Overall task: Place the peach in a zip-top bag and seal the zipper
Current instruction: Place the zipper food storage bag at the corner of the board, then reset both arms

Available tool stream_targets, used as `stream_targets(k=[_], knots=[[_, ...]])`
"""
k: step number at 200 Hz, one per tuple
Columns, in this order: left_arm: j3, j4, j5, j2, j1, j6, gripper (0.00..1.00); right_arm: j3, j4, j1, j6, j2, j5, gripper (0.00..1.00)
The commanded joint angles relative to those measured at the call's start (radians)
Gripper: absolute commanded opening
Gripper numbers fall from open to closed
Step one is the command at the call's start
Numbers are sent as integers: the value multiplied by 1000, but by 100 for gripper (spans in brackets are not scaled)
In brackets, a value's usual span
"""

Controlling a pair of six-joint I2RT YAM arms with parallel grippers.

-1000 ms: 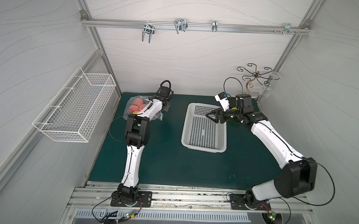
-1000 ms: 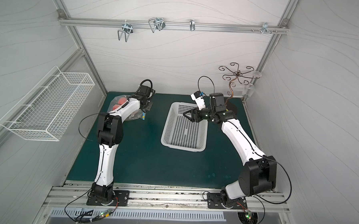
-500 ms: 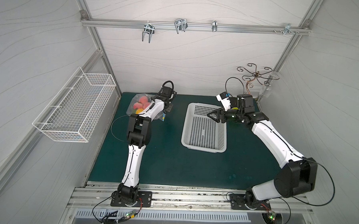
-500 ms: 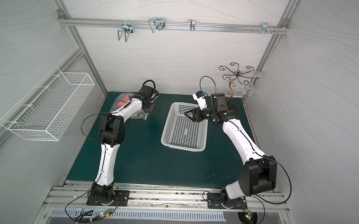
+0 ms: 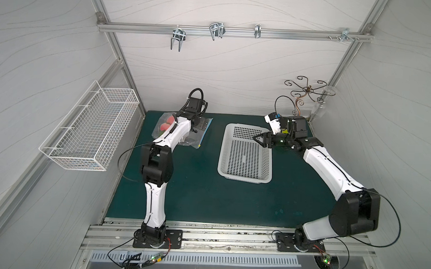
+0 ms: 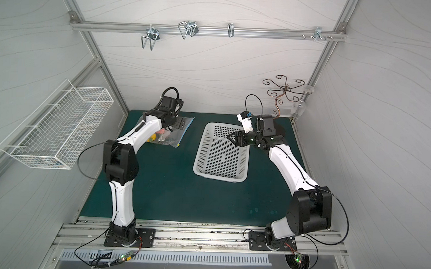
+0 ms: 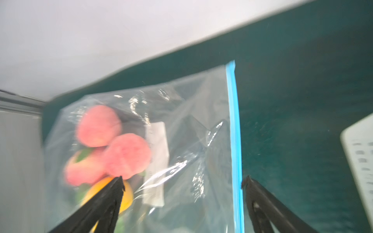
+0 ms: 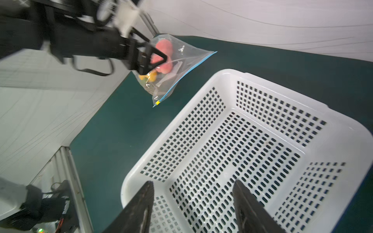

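The clear zip-top bag (image 7: 191,121) lies on the green mat at the back left, and both top views show it (image 5: 196,139) (image 6: 174,135). Inside it are pink peaches (image 7: 99,125) (image 8: 163,45), a yellow fruit (image 7: 127,195) and a white label (image 7: 159,161). The blue zipper (image 7: 234,131) runs straight along the bag's edge, with a yellow piece (image 8: 157,102) at its near end. My left gripper (image 7: 183,180) hangs open just above the bag, its jaws on either side of the zipper side, holding nothing. My right gripper (image 8: 193,182) is open and empty over the white basket's far end.
The white perforated basket (image 5: 243,177) stands mid-table, right of the bag. A wire basket (image 5: 89,129) hangs on the left wall. A copper hook stand (image 5: 303,94) is at the back right corner. The back wall is close behind the bag.
My left gripper went from shut to wide open and let go of the bag, and its wrist moved toward the back wall. The right arm has barely moved.
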Motion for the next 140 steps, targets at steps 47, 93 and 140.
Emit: stream_targets(k=[47, 93, 140], knots=[[-463, 255, -89, -452, -3, -189, 99, -178, 206, -75, 59, -122, 264, 65], [-735, 373, -244, -656, -2, -237, 99, -294, 324, -115, 58, -170, 409, 66], [-1016, 568, -424, -798, 3, -257, 98, -431, 454, -150, 52, -185, 514, 66]])
